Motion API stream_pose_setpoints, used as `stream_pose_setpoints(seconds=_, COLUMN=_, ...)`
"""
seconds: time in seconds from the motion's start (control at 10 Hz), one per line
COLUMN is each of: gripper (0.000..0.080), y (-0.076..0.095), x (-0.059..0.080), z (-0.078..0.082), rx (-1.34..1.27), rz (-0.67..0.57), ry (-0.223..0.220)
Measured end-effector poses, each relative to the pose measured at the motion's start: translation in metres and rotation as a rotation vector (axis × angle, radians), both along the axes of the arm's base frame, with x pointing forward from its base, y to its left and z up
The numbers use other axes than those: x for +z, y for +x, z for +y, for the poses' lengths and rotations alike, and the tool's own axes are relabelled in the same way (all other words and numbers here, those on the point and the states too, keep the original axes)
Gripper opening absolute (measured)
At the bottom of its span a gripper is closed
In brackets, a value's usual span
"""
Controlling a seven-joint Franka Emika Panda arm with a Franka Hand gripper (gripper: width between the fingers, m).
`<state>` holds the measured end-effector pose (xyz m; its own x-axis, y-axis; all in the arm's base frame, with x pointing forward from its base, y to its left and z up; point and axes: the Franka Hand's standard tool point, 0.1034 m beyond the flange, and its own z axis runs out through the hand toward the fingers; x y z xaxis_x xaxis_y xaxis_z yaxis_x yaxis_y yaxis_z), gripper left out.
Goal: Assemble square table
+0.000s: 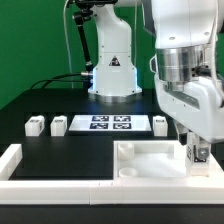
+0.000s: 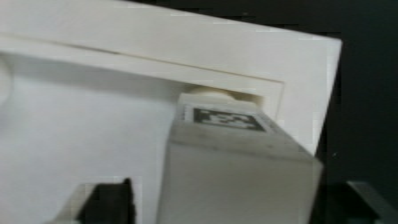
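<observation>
The white square tabletop [image 1: 148, 160] lies at the exterior view's lower right, ribs and corner sockets facing up. One white leg [image 2: 240, 160] with a black-white tag [image 2: 231, 118] stands upright in the tabletop's corner socket [image 2: 222, 97] at the exterior view's right. My gripper [image 2: 240, 196] is straight over this leg [image 1: 200, 156]. Its dark fingers [image 2: 112, 200] stand on either side of the leg, each with a small gap, so it is open and not gripping. Three more legs [image 1: 35, 126] [image 1: 58, 125] [image 1: 161, 123] lie loose on the black table.
The marker board [image 1: 110, 123] lies flat in the middle of the table between the loose legs. A low white border wall [image 1: 12, 162] runs along the table's near edge and the exterior view's left corner. The arm's base [image 1: 113, 70] stands behind the marker board.
</observation>
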<state>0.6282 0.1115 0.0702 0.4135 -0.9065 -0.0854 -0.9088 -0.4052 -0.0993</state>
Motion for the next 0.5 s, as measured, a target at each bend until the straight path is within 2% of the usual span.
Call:
stream_pose_setpoints(seconds=0.1, gripper=0.0617, y=0.0, x=0.0001, z=0.002, rx=0.145, rz=-0.019, ry=-0.007)
stream_pose_setpoints(seconds=0.5, gripper=0.0648, y=-0.0003, x=-0.0008, z=0.0015, rx=0.428, rz=-0.051, ry=-0.023)
